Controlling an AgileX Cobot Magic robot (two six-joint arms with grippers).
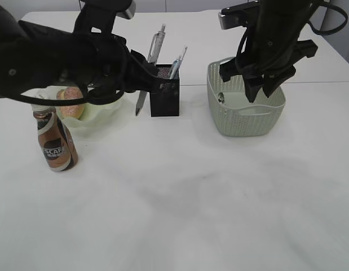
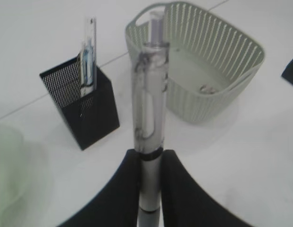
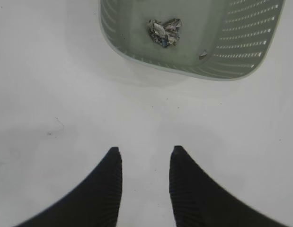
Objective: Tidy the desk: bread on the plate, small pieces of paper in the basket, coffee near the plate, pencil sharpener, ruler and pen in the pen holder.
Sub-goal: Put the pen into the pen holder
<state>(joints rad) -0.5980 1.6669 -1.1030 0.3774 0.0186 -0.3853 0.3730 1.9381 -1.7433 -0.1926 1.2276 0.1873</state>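
My left gripper (image 2: 150, 152) is shut on a clear pen (image 2: 148, 104). The pen (image 1: 154, 48) hangs tilted just left of the black pen holder (image 1: 164, 97), its lower tip outside the holder. A clear ruler (image 2: 89, 52) stands in the pen holder (image 2: 84, 106). The bread (image 1: 70, 97) lies in the wavy green plate (image 1: 104, 112), and the coffee (image 1: 54, 141) stands right in front of it. My right gripper (image 3: 144, 153) is open and holds nothing, above the desk just in front of the basket (image 1: 244, 110). Crumpled paper (image 3: 164, 30) lies in the basket (image 3: 137, 52). The pencil sharpener is not in view.
The left arm (image 1: 44, 56) reaches across above the plate. The white desk (image 1: 180, 203) stretches bare toward the front. A seam line (image 2: 23, 106) runs across the desk behind the pen holder.
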